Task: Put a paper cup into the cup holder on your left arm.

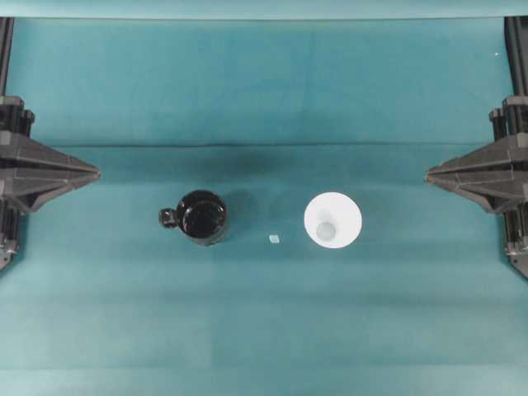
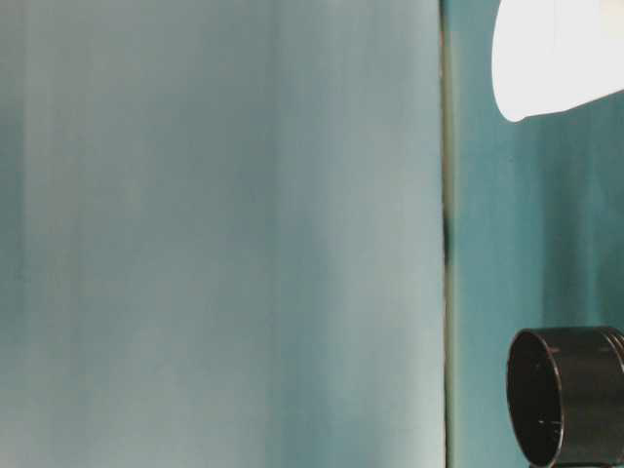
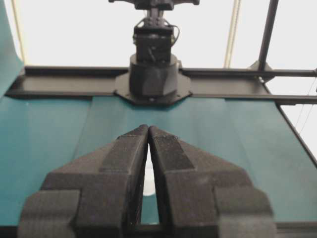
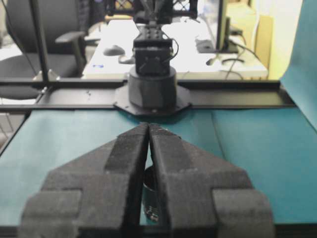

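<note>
The left gripper (image 1: 92, 173) and right gripper (image 1: 432, 174) were drawn back at opposite table edges, tips pointing inward, fingers pressed together, holding nothing. Between them stood the cup holder (image 1: 201, 217) left of centre, the paper cup (image 1: 332, 219) right.

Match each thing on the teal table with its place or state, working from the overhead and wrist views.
Things:
1. paper cup
2. cup holder
3. left gripper
4. small pale scrap

Places or states:
A. black, standing left of centre, handle pointing left
B. lying between the two vessels
C. at the table's left edge, jaws shut, holding nothing
D. white, standing upright right of centre

Pairs: 1-D, 2-A, 3-C, 4-B
</note>
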`<move>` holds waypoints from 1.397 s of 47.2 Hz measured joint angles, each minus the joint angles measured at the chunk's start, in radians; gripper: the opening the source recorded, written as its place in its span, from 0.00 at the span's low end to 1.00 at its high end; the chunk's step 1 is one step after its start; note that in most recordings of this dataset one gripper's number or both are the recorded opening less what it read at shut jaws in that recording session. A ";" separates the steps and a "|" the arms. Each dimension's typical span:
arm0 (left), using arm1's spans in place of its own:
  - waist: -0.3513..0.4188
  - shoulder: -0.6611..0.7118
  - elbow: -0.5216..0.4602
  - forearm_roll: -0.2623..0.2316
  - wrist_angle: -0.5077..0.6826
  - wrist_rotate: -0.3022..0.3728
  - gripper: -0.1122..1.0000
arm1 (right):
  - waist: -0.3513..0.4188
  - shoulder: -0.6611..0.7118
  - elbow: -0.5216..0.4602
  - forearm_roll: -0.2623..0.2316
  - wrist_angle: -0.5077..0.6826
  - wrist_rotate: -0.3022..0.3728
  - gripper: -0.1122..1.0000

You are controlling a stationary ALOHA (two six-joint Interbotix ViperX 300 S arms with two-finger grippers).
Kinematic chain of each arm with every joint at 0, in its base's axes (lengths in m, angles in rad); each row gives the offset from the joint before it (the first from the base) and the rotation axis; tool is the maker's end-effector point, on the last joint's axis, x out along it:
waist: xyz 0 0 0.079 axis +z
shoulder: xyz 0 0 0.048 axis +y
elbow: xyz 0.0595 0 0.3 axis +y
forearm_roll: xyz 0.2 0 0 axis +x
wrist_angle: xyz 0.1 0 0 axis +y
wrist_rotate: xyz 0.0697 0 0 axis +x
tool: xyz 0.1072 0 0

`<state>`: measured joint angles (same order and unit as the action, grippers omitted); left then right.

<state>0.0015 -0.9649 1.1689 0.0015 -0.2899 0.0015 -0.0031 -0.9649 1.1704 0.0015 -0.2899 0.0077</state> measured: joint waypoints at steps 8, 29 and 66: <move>0.000 0.064 -0.026 0.008 0.087 -0.044 0.13 | -0.002 0.009 -0.015 0.026 0.087 0.005 0.09; 0.011 0.123 -0.063 0.012 0.140 -0.046 0.13 | -0.005 0.041 -0.049 0.037 0.414 0.049 0.06; 0.011 0.388 -0.176 0.017 0.627 -0.041 0.13 | -0.017 0.244 -0.066 0.028 0.681 0.109 0.06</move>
<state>0.0123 -0.5768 0.9925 0.0184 0.3375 -0.0399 -0.0199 -0.7210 1.1045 0.0291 0.3912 0.1166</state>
